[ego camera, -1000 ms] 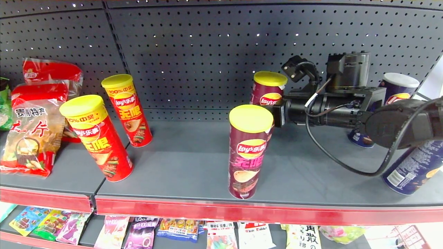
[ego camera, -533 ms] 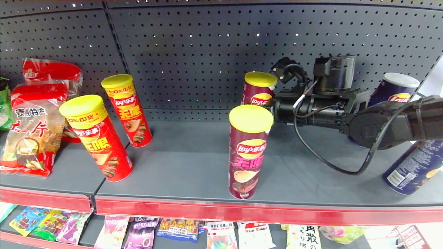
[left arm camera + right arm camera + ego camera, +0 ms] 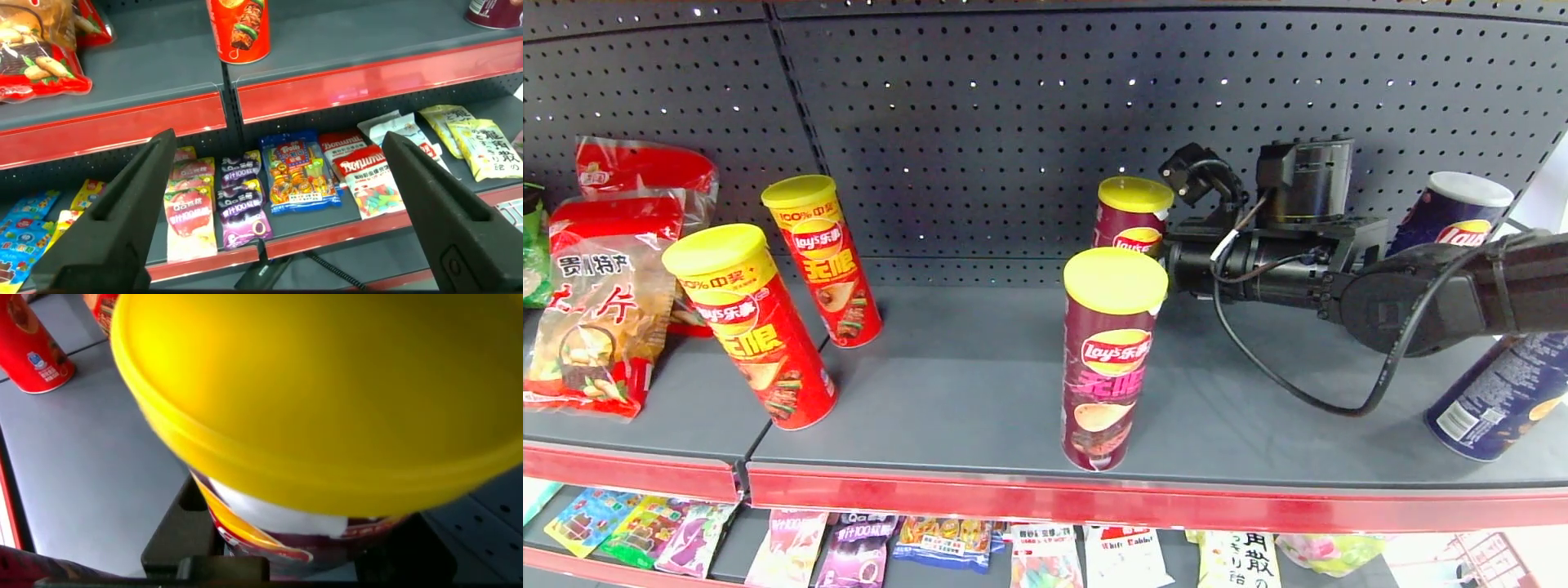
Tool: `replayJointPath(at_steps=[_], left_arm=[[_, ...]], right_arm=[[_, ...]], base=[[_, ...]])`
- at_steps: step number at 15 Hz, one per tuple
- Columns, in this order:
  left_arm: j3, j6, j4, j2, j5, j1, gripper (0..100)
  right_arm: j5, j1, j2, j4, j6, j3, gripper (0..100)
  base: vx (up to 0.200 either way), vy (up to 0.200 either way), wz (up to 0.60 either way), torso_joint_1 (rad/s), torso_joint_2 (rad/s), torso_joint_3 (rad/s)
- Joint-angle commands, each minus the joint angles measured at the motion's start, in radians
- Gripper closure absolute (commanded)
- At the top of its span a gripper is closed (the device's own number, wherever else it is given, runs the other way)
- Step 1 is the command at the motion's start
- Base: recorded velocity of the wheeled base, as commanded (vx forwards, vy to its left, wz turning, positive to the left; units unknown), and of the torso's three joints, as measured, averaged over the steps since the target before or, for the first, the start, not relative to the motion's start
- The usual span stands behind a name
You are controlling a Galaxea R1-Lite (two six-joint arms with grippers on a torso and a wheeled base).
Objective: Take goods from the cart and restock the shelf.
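A maroon chip can with a yellow lid [image 3: 1134,214] is upright at the back of the grey shelf [image 3: 980,384], with my right gripper [image 3: 1156,255] shut on its side. In the right wrist view the can [image 3: 319,400] is very close, and dark fingers [image 3: 176,543] clasp it below the lid. Its base is hidden behind a second maroon can [image 3: 1112,351] standing near the shelf's red front lip. My left gripper [image 3: 270,212] hangs open and empty in front of the lower shelf of snack packets [image 3: 294,175].
Two red chip cans [image 3: 752,327] [image 3: 821,257] stand at the left, beside peanut bags [image 3: 600,310]. Blue cans [image 3: 1454,212] [image 3: 1494,392] stand at the right, behind and under my right arm. A pegboard wall [image 3: 1013,122] closes the back. Bare shelf lies between the red and maroon cans.
My right arm has carried the held maroon can leftward and slightly down, so it now stands more directly behind the front maroon can. The other cans have not moved.
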Motion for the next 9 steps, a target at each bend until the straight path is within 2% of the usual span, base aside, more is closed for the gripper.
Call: replayJointPath(at_steps=[1,9], left_arm=[[0.000,0.000,0.000,0.001,0.001,0.000,0],[0.000,0.000,0.000,0.001,0.001,0.000,0]], right_arm=[[0.001,0.001,-0.001,-0.001,0.000,0.000,100],[0.001,0.009,-0.001,-0.002,0.001,0.010,100]], base=[[0.000,0.000,0.00,0.000,0.00,0.000],[0.000,0.000,0.00,0.000,0.00,0.000]])
